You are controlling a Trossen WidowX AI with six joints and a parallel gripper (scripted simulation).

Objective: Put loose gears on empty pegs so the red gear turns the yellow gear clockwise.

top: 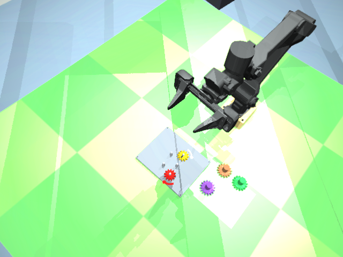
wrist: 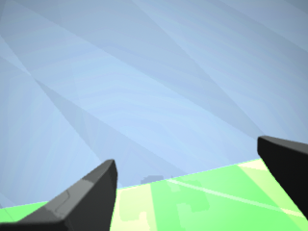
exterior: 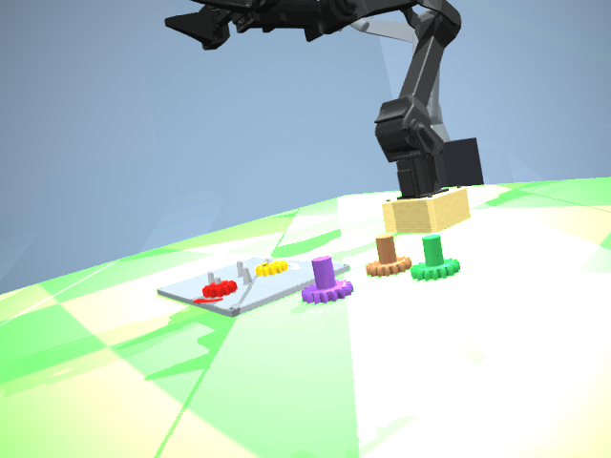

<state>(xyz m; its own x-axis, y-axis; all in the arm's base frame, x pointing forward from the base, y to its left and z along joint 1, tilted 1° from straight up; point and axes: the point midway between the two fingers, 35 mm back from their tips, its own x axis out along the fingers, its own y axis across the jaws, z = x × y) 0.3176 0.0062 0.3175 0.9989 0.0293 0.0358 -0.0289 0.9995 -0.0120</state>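
Hand (top: 180, 120) (wrist: 187, 155) wide open, nothing between the fingers, up in the air above the desk (top: 107, 171) (exterior: 276, 385). Its black arm (top: 273, 45) (exterior: 422, 64) stands on a wooden block (top: 245, 119) (exterior: 410, 215). Grey board (top: 155, 146) (exterior: 187, 290) lies flat on the desk, carrying the red gear (top: 166, 175) (exterior: 220, 289) and the yellow gear (top: 180, 158) (exterior: 276, 269), black stripe on the yellow one. The two are apart, no gear linking them. Three bare pegs: one (top: 171, 153) beside the yellow gear, another (top: 163, 164) up-left of the red gear from above, a third (top: 177, 165) between red and yellow. Red arrow (top: 168, 183) (exterior: 208, 300) next to the red gear, white arrow (top: 190, 153) (exterior: 294, 266) next to the yellow. Loose gears, all off the board, upright on the desk, each with a round handle on top: purple gear (top: 207, 188) (exterior: 326, 290) nearest the board's lower-right edge seen from above, orange gear (top: 224, 170) (exterior: 389, 266) and green gear (top: 239, 183) (exterior: 434, 269) close together, not touching the purple one.
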